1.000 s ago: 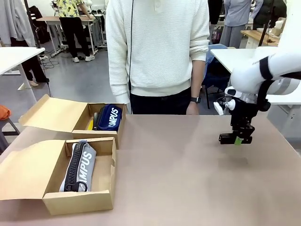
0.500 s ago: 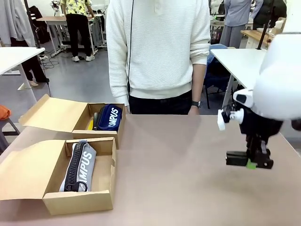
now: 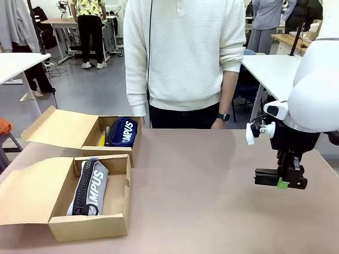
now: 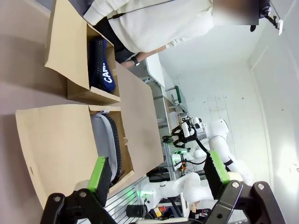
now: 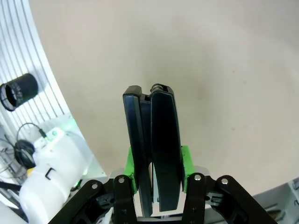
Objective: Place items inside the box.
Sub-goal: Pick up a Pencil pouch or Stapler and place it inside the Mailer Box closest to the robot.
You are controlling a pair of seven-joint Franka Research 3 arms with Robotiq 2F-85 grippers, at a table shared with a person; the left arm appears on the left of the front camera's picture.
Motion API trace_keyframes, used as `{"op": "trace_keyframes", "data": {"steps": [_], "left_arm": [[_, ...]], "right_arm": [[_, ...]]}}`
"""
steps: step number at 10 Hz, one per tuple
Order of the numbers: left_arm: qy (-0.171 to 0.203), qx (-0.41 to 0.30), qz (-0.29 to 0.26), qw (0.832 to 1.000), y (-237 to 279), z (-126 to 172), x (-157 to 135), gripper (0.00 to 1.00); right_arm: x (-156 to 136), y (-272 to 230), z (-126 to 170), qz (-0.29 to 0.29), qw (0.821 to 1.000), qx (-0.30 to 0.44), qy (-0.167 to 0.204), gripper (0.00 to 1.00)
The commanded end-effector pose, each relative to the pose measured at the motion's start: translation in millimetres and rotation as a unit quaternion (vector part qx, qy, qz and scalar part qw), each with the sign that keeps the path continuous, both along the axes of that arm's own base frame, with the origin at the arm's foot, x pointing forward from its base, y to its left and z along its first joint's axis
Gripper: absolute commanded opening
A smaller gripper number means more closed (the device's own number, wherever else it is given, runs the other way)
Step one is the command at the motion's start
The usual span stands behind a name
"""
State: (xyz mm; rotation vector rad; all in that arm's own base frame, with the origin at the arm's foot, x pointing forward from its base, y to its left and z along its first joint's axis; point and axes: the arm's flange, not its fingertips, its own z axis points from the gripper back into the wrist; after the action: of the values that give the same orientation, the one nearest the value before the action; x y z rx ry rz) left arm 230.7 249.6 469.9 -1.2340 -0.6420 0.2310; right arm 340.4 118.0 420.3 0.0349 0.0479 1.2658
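My right gripper (image 3: 280,181) hangs above the right side of the table, shut on a black stapler (image 3: 265,177). In the right wrist view the stapler (image 5: 156,140) stands between the green pads (image 5: 132,170) of that gripper (image 5: 158,170). Two open cardboard boxes sit at the left. The near box (image 3: 90,225) holds a grey "CAMPUS" pencil case (image 3: 91,186). The far box (image 3: 108,150) holds a navy "CAMPUS" case (image 3: 123,131) with something yellow (image 3: 101,139) beside it. My left gripper (image 4: 156,175) is open with nothing in it, looking over both boxes (image 4: 56,149).
A person in a white sweater (image 3: 185,58) stands at the far edge, hands down by the table. Both box lids (image 3: 32,190) lie folded out to the left. Bare brown table top (image 3: 201,190) stretches between the boxes and my right gripper.
My right gripper has come nearer and higher toward the right front with the stapler still in it; over the last half second it barely moved. The person shifted slightly to the right.
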Motion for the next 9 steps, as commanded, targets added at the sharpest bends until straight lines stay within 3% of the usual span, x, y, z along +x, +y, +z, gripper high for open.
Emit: {"op": "trace_keyframes", "data": {"steps": [1, 4, 6, 8, 9], "left_arm": [[-0.013, -0.003, -0.002, 1.0, -1, 3, 0, 1.0], [-0.013, -0.003, -0.002, 1.0, -1, 3, 0, 1.0], [-0.013, -0.003, -0.002, 1.0, -1, 3, 0, 1.0], [-0.013, -0.003, -0.002, 1.0, -1, 3, 0, 1.0], [-0.013, -0.003, -0.002, 1.0, -1, 3, 0, 1.0]], "right_arm": [[1, 13, 4, -0.015, 0.999, 0.032, -0.017, 0.41], [-43, 81, 20, -0.039, 0.997, 0.062, 0.0, 0.41], [-76, 119, 18, -0.126, 0.99, 0.062, 0.03, 0.41], [-89, 178, 26, -0.235, 0.965, 0.109, 0.036, 0.41], [-84, 209, 25, -0.294, 0.946, 0.119, 0.059, 0.41]]}}
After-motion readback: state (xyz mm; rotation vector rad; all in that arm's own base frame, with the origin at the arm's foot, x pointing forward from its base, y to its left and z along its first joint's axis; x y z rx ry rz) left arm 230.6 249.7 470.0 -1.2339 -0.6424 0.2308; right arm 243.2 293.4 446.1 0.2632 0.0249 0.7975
